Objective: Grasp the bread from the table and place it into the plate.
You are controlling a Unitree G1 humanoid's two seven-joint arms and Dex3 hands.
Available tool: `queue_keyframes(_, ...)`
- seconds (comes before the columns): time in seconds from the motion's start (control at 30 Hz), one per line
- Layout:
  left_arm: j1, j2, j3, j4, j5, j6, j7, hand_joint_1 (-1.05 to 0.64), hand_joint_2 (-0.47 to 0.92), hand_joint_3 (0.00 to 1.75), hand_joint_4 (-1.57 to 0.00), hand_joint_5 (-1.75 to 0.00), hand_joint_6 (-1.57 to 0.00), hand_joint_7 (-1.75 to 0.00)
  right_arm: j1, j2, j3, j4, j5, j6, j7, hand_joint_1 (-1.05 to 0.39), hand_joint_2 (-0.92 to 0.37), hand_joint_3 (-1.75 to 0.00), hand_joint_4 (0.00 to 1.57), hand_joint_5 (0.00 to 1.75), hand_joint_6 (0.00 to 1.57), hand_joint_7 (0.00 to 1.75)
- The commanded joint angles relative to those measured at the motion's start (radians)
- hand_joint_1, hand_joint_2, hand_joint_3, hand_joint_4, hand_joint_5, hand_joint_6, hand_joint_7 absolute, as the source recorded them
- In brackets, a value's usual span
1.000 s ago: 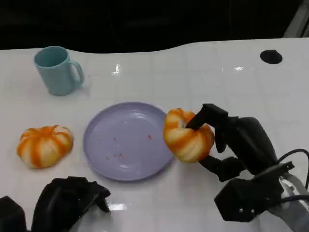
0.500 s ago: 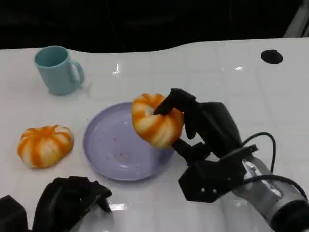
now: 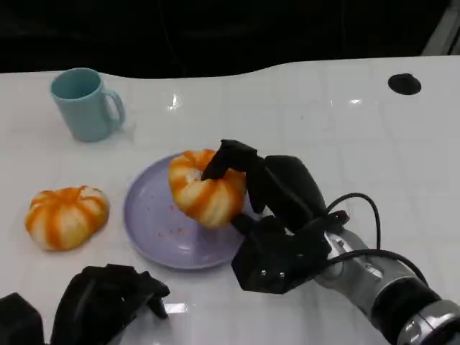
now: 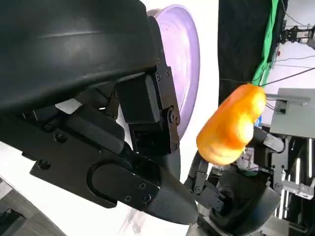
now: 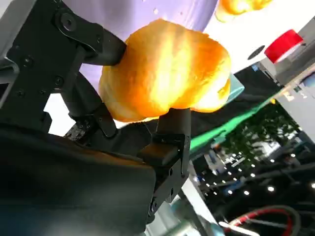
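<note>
My right hand [image 3: 269,198] grips the bread [image 3: 206,186], fingers [image 3: 228,157] wrapped over its top, plate [image 3: 154,223] just below them. Left hand [image 3: 108,302] fingers curled in, holding nothing, plate just beyond.

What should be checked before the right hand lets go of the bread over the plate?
1. Right hand grips the bread: ok.
2. Bread is over the plate: ok.
3. Bread is touching the plate: cannot tell; the left wrist view suggests it is raised.
4. Plate has bare room beneath: ok.
5. Left hand is off the plate: ok.
6. Second bread and cup stand apart from the plate: ok.
</note>
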Motion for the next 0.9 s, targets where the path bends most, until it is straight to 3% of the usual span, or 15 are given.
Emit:
queue_keyframes(0.03, 0.024, 0.009, -0.006, 0.001, 0.017, 0.013, 0.014, -1.05, 0.79, 0.0, -0.78, -1.64, -1.57, -0.21, -0.034, 0.002, 0.004, 0.01, 0.021, 0.002, 0.076, -0.14, -0.54, -0.84, 0.67, 1.15, 0.78, 0.56)
queue_keyframes(0.1, 0.025, 0.01, -0.007, 0.0, 0.017, 0.012, 0.015, -1.05, 0.79, 0.0, -0.77, -1.65, -1.57, -0.21, -0.038, -0.007, 0.018, 0.003, 0.008, 0.01, 0.108, -0.25, -0.69, -0.54, 0.44, 0.64, 0.63, 0.23)
queue_keyframes(0.2, 0.026, 0.009, -0.005, -0.001, 0.017, 0.01, 0.014, -1.05, 0.8, 0.0, -0.77, -1.65, -1.57, -0.21, -0.041, -0.022, 0.041, -0.012, -0.009, 0.025, 0.154, -0.39, -0.88, -0.2, 0.24, 0.35, 0.47, 0.03)
queue_keyframes(0.3, 0.025, 0.01, -0.002, 0.002, 0.015, 0.012, 0.012, -1.05, 0.8, 0.0, -0.77, -1.65, -1.57, -0.21, -0.038, -0.036, 0.061, -0.035, -0.023, 0.036, 0.193, -0.55, -0.92, -0.2, 0.04, 0.32, 0.33, 0.0)
queue_keyframes(0.4, 0.026, 0.009, -0.002, -0.002, 0.014, 0.016, 0.013, -1.05, 0.8, 0.0, -0.77, -1.64, -1.57, -0.21, -0.026, -0.049, 0.068, -0.072, -0.017, 0.048, 0.231, -0.62, -0.92, -0.24, 0.0, 0.25, 0.26, 0.0)
queue_keyframes(0.7, 0.022, 0.011, 0.0, 0.003, 0.017, 0.005, 0.012, -1.05, 0.81, 0.0, -0.77, -1.64, -1.57, -0.2, 0.036, -0.095, 0.058, -0.212, -0.003, 0.056, 0.27, -0.65, -0.92, -0.25, 0.01, 0.25, 0.25, 0.01)
queue_keyframes(0.9, 0.017, 0.009, 0.005, 0.01, 0.01, 0.006, 0.01, -1.05, 0.8, 0.0, -0.77, -1.64, -1.57, -0.2, 0.101, -0.148, 0.026, -0.315, 0.034, 0.003, 0.272, -0.61, -0.92, -0.23, 0.02, 0.38, 0.28, 0.02)
